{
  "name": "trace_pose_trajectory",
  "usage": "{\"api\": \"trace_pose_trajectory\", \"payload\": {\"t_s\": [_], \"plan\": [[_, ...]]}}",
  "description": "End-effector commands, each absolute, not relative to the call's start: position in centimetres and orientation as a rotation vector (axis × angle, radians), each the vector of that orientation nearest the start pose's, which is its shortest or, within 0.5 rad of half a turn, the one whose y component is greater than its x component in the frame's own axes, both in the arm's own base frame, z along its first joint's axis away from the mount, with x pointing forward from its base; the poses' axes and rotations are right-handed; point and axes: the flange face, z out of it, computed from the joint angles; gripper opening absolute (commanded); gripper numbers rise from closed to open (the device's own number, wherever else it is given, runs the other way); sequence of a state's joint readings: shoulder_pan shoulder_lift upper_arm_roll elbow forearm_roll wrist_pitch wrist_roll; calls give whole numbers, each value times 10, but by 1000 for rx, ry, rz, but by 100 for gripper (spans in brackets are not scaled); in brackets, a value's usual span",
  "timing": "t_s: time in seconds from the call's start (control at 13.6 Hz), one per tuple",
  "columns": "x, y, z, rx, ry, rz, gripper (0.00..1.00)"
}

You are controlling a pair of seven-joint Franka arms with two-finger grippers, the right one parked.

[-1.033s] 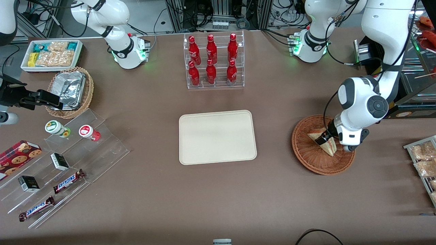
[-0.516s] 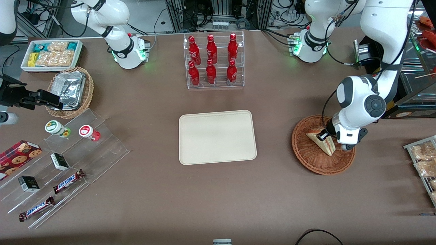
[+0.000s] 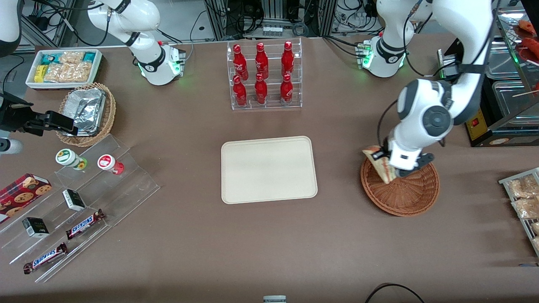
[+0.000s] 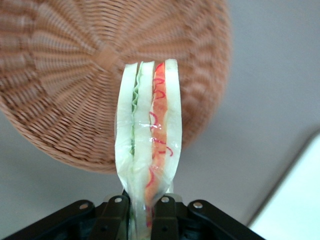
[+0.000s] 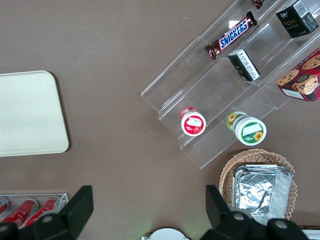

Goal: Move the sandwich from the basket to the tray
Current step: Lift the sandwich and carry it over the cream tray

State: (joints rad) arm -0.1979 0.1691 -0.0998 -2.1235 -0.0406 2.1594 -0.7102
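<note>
Okay, you're in the carry step. The gripper [image 4: 145, 212] is clenched on the sandwich [image 4: 147, 132], holding it by its narrow end with the cut edge facing the wrist camera: green layer on one side, red on the other, wrapped in clear film.

Taking the basket [image 3: 410, 195] as the reference: the sandwich [image 3: 381, 166] hangs above the basket's rim, at the edge nearest the tray [image 3: 268, 169]. From the wrist camera the basket [image 4: 65, 75] sits well below the wedge with bare table showing past it, so I judge the sandwich lifted clear of the wicker. A pale corner of the tray [image 4: 295, 200] already shows in that view.

The gripper [image 3: 385, 162] is over that same tray-side rim of the basket. The tray lies sideways from the basket toward the parked arm's end, with a strip of bare table between them. The rack of red bottles [image 3: 263, 75] stands farther from the front camera than the straight path, so it shouldn't interfere.

Next move, as I see it: traverse level from the basket to above the tray's middle, then lower. Don't drop height early, since the hanging tip could catch the tray's raised rim. Release only when the wedge rests on the tray. The film looks slick, so watch for slip during the traverse.
</note>
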Motion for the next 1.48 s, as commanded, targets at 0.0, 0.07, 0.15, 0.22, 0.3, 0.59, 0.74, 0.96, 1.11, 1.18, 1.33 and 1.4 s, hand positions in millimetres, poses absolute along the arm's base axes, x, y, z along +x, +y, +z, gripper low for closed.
{"api": "trace_pose_trajectory", "payload": {"t_s": [0.0, 0.07, 0.15, 0.22, 0.3, 0.59, 0.74, 0.96, 1.11, 1.18, 1.33, 1.4], "plan": [[520, -213, 330, -3053, -532, 202, 0], [517, -246, 329, -3066, -471, 196, 0], [515, -272, 325, -3073, -414, 209, 0], [513, -296, 322, -3070, -377, 226, 0], [509, -320, 317, -3061, -353, 247, 0], [496, -380, 310, -3076, -268, 255, 0], [497, -422, 300, -3095, -299, 268, 0], [494, -468, 277, -3099, -302, 266, 0], [501, -488, 269, -3114, -297, 263, 0], [497, -496, 263, -3115, -280, 265, 0], [505, -506, 257, -3136, -279, 253, 0], [511, -510, 254, -3143, -282, 248, 0]]}}
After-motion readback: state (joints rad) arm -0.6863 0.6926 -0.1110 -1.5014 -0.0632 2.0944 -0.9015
